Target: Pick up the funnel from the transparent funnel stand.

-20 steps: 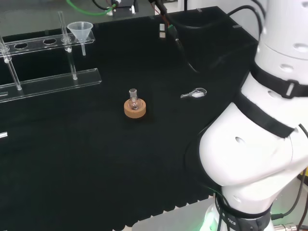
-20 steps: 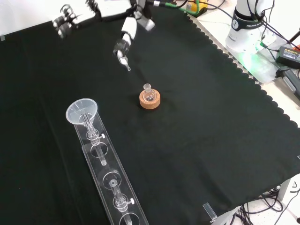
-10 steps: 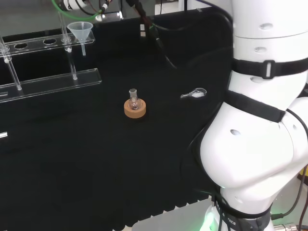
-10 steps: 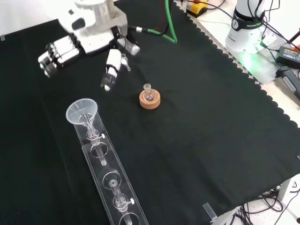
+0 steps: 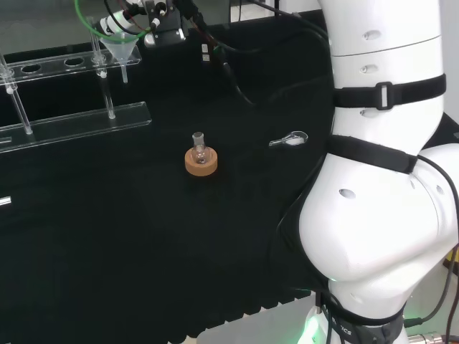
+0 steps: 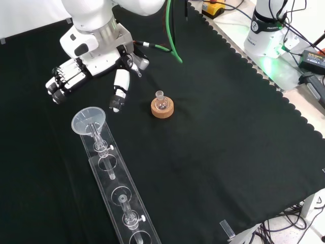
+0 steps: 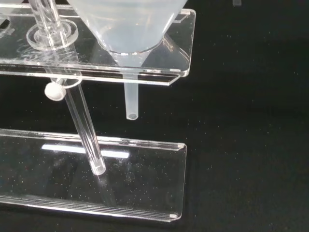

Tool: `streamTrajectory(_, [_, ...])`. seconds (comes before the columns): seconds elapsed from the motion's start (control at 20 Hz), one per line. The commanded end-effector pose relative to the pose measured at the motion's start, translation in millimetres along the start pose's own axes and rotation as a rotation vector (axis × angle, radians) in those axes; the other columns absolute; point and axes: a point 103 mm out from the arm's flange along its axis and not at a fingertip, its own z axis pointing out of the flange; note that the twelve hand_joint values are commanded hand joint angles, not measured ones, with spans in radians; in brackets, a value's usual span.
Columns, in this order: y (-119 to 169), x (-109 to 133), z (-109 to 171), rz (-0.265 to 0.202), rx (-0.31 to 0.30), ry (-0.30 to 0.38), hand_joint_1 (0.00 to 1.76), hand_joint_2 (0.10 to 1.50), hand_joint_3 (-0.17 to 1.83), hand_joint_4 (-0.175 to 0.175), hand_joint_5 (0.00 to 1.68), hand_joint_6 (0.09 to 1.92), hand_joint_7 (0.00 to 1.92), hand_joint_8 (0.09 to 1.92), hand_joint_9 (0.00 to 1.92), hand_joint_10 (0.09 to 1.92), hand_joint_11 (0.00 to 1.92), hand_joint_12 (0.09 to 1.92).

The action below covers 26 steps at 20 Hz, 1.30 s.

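- Funnel [image 6: 88, 120]: seated in the end hole of the transparent funnel stand [image 6: 118, 193], stem vertical.
- Hand [image 6: 89, 71]: just beyond the funnel in the front view, above it, not touching.
- Fingers [image 6: 62, 86]: spread apart, holding nothing; thumb pointing toward the funnel rim.

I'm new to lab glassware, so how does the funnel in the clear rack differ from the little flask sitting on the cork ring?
The funnel is a wide open cone, cloudy white; the flask is a small round bulb with a narrow neck, clear. The funnel hangs through a hole in the raised rack, spout down; the flask sits low on its cork ring. Both stand upright, untouched.
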Motion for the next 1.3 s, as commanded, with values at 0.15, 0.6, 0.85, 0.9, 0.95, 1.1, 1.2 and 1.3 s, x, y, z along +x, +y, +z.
streamTrajectory(0.15, [19,2,29,0.010,0.087,0.014,0.19,0.82,0.06,0.067,0.02,0.09,0.00,0.09,0.00,0.09,0.00,0.77])
streamTrajectory(0.6, [31,-4,51,0.031,0.140,0.045,0.18,0.82,0.06,0.068,0.02,0.09,0.00,0.09,0.00,0.09,0.00,0.73])
streamTrajectory(0.85, [29,4,55,0.038,0.154,0.036,0.18,0.83,0.06,0.067,0.01,0.09,0.00,0.09,0.00,0.09,0.00,0.73])
streamTrajectory(0.9, [29,4,56,0.039,0.163,0.035,0.18,0.83,0.06,0.067,0.01,0.09,0.00,0.09,0.00,0.09,0.00,0.73])
streamTrajectory(0.95, [30,6,59,0.028,0.173,0.039,0.18,0.83,0.06,0.067,0.01,0.09,0.00,0.09,0.00,0.09,0.00,0.73])
streamTrajectory(1.1, [28,11,59,0.029,0.186,0.021,0.18,0.83,0.06,0.067,0.01,0.09,0.00,0.09,0.00,0.09,0.00,0.72])
streamTrajectory(1.2, [25,15,52,0.029,0.194,0.004,0.18,0.83,0.06,0.067,0.01,0.09,0.00,0.09,0.00,0.09,0.00,0.72])
streamTrajectory(1.3, [20,18,43,0.030,0.189,-0.006,0.18,0.83,0.06,0.066,0.01,0.09,0.00,0.09,0.00,0.09,0.00,0.72])
